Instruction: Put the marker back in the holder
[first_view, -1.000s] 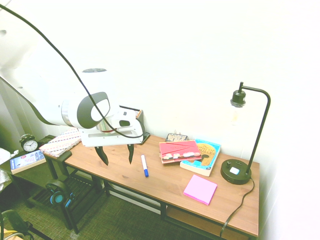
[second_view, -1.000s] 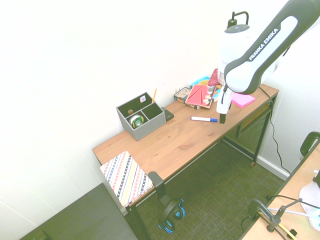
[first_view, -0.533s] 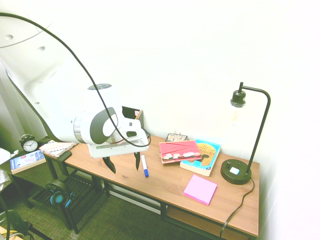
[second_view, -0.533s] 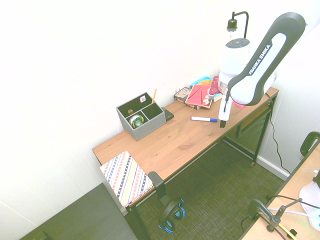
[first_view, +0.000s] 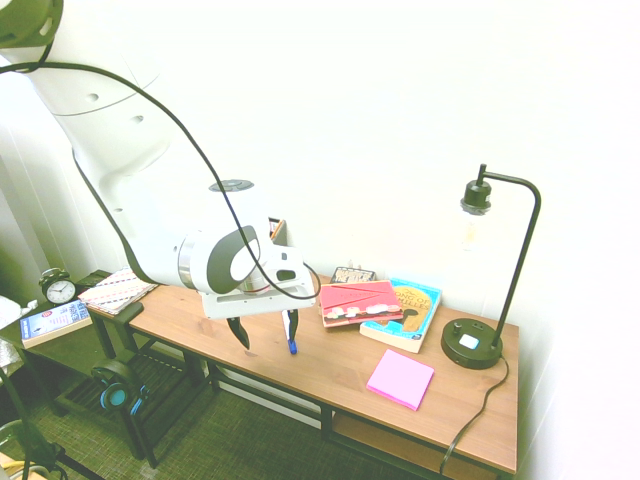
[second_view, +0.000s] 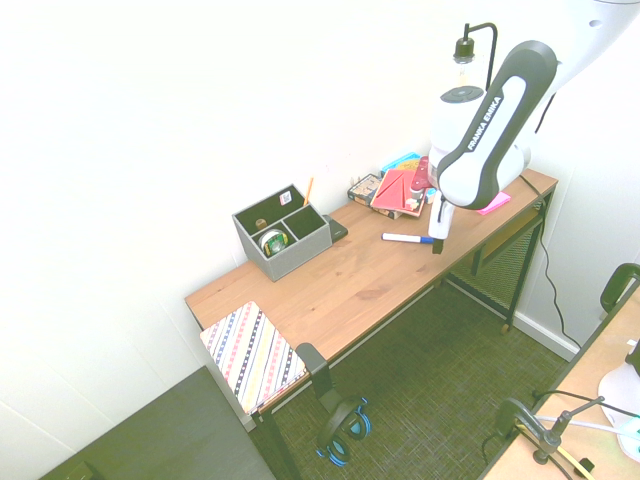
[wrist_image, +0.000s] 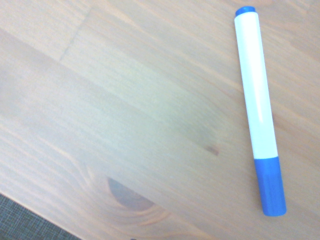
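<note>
- The slim white plastic marker with a blue cap (wrist_image: 257, 110) lies flat on the light wooden desk top (second_view: 340, 285), near the front edge and well apart from the grey rectangular holder with dark compartments (second_view: 283, 235), which stands back by the wall.
- The black two-finger gripper (first_view: 266, 330) points straight down with its jaws spread wide and nothing between them; it hangs just above the desk, close to the marker, and one finger appears to be right next to the barrel.
- The marker looks light, stiff and smooth, so it may roll or skid if nudged from one side.
- The best hold is likely across the white barrel near its middle, away from the cap, with a finger on each long side.
- A red book (first_view: 358, 301) lies near but clear of the marker.
</note>
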